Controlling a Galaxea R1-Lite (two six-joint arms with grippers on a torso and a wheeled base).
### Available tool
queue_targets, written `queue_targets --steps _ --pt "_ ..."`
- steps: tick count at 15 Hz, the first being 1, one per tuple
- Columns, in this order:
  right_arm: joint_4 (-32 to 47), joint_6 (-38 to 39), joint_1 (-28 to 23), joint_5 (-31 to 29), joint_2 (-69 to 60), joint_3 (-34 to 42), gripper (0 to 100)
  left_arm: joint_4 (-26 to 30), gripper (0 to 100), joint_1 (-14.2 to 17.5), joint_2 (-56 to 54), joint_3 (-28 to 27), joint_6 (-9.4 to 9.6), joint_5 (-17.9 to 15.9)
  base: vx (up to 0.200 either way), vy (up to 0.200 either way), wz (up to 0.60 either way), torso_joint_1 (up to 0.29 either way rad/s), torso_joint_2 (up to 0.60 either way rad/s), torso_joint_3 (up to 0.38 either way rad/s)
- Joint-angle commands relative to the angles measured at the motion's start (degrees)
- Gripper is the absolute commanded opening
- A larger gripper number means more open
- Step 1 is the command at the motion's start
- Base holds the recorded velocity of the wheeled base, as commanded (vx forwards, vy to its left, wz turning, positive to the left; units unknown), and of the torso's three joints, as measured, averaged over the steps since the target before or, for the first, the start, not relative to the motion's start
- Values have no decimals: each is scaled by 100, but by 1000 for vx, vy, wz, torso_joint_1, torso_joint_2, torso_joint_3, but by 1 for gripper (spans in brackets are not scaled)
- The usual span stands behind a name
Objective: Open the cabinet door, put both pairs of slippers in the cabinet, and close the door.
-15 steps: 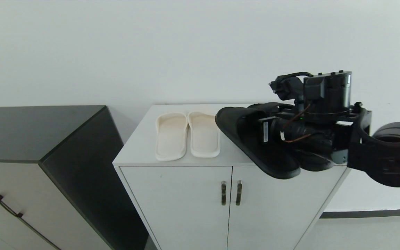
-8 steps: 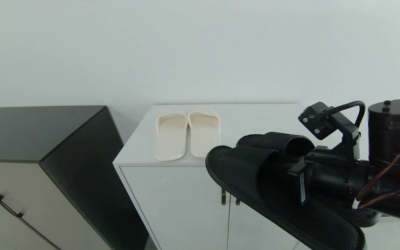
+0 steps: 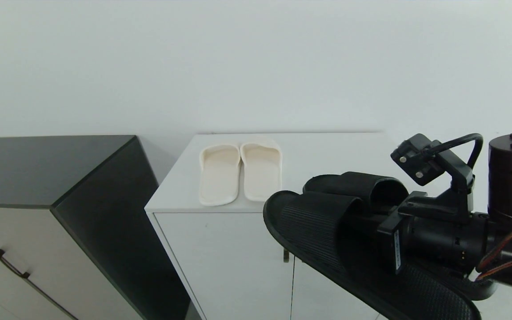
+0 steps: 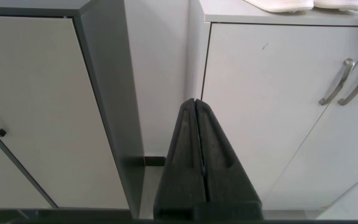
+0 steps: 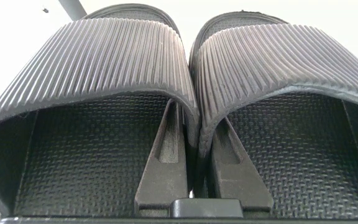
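A pair of black ribbed slippers [image 3: 322,218] hangs in the air in front of the white cabinet [image 3: 327,151], off its right front corner. My right gripper [image 5: 196,155] is shut on the pair, one finger inside each slipper [image 5: 129,68], pinching their inner walls together. A cream pair of slippers [image 3: 239,172] lies side by side on the cabinet top, left of centre. Both cabinet doors are shut, with two metal handles [image 4: 344,81] at the middle. My left gripper [image 4: 196,102] is shut and empty, held low before the gap between the white cabinet and a dark one.
A dark-topped cabinet [image 3: 51,169] with pale doors stands close on the left, leaving a narrow gap. A plain white wall runs behind both cabinets. Light floor shows at the lower right of the white cabinet.
My right arm has lifted the black slippers off the cabinet top and drawn them back toward the camera and lower. The cream pair and the doors have not moved.
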Motion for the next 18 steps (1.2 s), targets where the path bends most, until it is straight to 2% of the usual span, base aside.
queue_targets --steps 1,8,18 --pt "1 2 2 -4 20 62 0 -1 0 1 8 0 -3 4 -200 0 0 -2 2 2" --pt "-105 2 -50 5 38 299 0 7 0 1 8 0 5 -13 -200 0 0 3 2 -1" --pt "-184 -16 -33 5 -32 466 0 -1 0 1 8 0 23 4 0 0 0 0 0 0"
